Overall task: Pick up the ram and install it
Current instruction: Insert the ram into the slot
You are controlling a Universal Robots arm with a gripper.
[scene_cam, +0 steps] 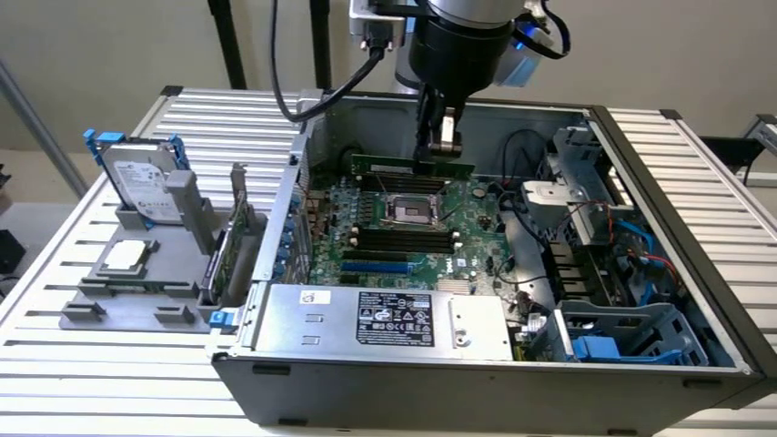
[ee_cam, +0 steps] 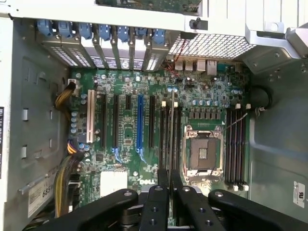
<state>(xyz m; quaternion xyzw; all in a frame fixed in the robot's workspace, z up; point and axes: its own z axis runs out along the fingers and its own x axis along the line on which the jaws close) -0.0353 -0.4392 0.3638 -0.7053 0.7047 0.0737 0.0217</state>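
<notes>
a robotics lab bench: open computer case (scene_cam: pixel 486 387) on a slatted aluminium table (scene_cam: pixel 692 155) beside a parts fixture (scene_cam: pixel 122 308).

Looking down onto a green motherboard (ee_cam: pixel 125 159) inside a grey metal computer case (ee_cam: pixel 33 120). The gripper (ee_cam: pixel 170 179) clamps its two black fingers (ee_cam: pixel 162 192) on the ram (ee_cam: pixel 172 130), which is seen edge-on as a thin dark strip running along the black memory slots (ee_cam: pixel 163 137), just beside the square silver processor socket (ee_cam: pixel 203 153). Further from the socket stand a blue expansion slot (ee_cam: pixel 139 120) and a white expansion slot (ee_cam: pixel 90 115), with yellow cables (ee_cam: pixel 61 180) near the case wall.
</notes>
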